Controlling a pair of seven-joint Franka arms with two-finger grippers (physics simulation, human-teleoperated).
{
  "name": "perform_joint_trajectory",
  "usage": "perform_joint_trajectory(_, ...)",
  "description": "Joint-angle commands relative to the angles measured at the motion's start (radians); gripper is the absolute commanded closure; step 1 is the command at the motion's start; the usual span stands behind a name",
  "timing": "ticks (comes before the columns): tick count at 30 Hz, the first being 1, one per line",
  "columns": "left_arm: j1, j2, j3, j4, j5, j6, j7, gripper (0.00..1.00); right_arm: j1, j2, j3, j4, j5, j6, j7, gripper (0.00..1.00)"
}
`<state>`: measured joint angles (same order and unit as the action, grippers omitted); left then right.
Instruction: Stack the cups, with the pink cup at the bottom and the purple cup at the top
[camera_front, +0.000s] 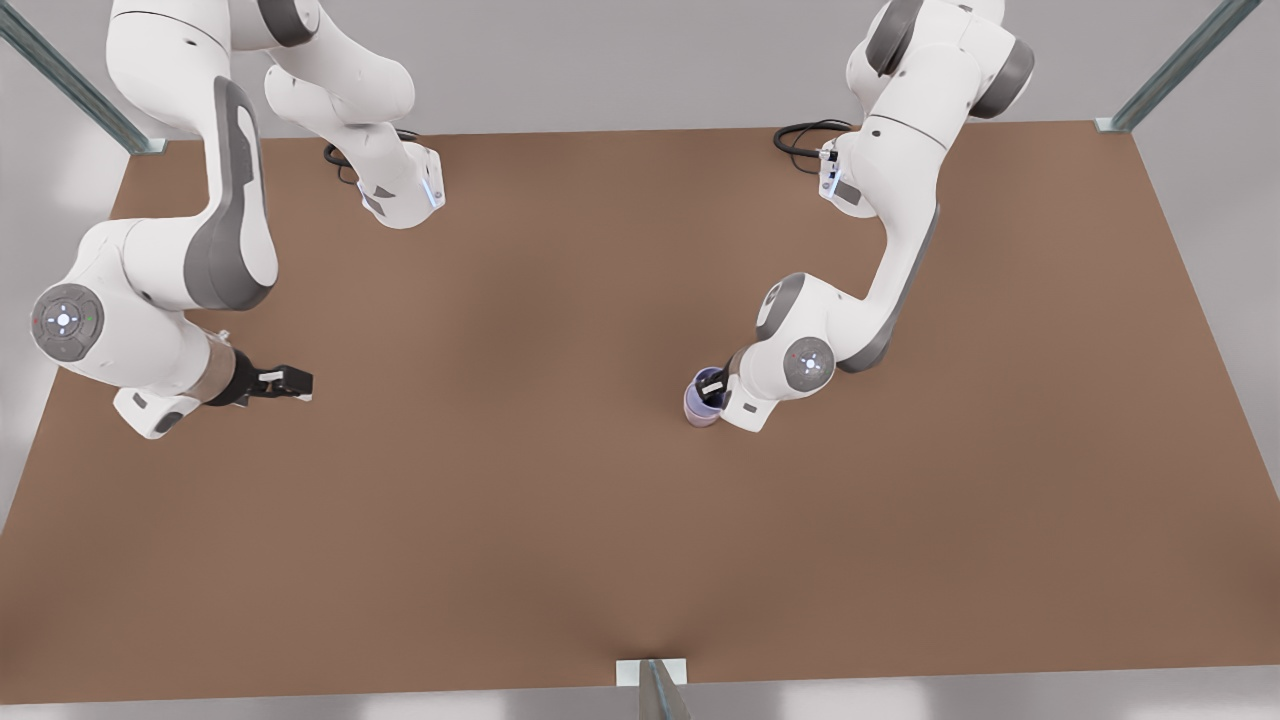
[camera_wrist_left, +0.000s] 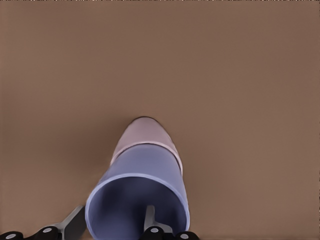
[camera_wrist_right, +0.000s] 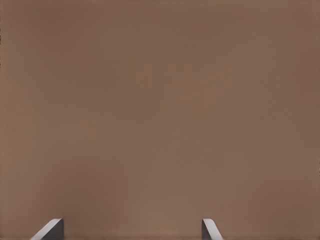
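Purple cup nested in pink cup, left gripper jaws straddling its rim wall; light, rigid, slick; right gripper jaws spread, idle.

Soft, even, diffuse light falls on the matte brown tabletop, with no glare. A faint darker band runs across its middle in the front view. Shadows under the white arms are weak and blurred-edged. The wrist views look smooth, slightly soft throughout.
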<state>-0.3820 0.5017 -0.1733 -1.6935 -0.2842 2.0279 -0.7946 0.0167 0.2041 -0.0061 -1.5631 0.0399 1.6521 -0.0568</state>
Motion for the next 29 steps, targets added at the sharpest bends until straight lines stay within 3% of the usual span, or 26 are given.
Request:
perform_joint_trajectory(1,0.0,0.0,0.0,0.0,0.0,0.0,0.0,0.32,-0.001,0.0,0.0,0.0,0.0,0.0,0.0,0.0)
perform_joint_trajectory(6,0.005,-0.002,0.0,0.0,0.0,0.0,0.0,0.28,0.0,-0.002,0.0,0.002,0.0,0.0,0.0,0.0)
perform_joint_trajectory(8,0.005,-0.006,0.0,0.0,0.0,-0.003,0.002,0.0,0.0,-0.002,0.0,0.002,0.0,0.0,-0.003,0.0)
perform_joint_trajectory(13,0.012,-0.048,0.0,0.0,0.003,-0.025,0.003,0.0,0.0,0.0,0.0,0.002,0.002,-0.002,-0.002,0.0)
perform_joint_trajectory(16,0.028,-0.153,0.032,0.009,0.013,-0.167,0.018,0.0,-0.003,-0.002,0.0,0.0,0.002,-0.002,-0.003,0.0)
perform_joint_trajectory(18,0.031,-0.167,0.19,0.24,0.082,-0.526,0.225,0.0,-0.004,-0.002,0.0,0.0,0.002,-0.002,-0.005,0.0)
perform_joint_trajectory(20,0.031,-0.172,0.356,0.344,0.146,-0.676,0.595,0.0,-0.004,-0.002,0.0,0.0,0.002,-0.002,-0.005,0.0)
perform_joint_trajectory(23,0.135,-0.227,0.367,0.336,0.252,-0.67,0.951,0.0,-0.006,-0.002,0.0,0.0,0.002,-0.002,-0.003,0.0)
perform_joint_trajectory(25,0.166,-0.27,0.354,0.272,0.293,-0.614,0.945,0.0,0.0,-0.002,0.0,0.002,0.002,-0.002,0.002,0.0)
perform_joint_trajectory(29,0.166,-0.23,0.354,0.278,0.326,-0.584,0.939,0.0,0.002,-0.002,0.001,0.002,0.002,-0.002,0.005,0.0)
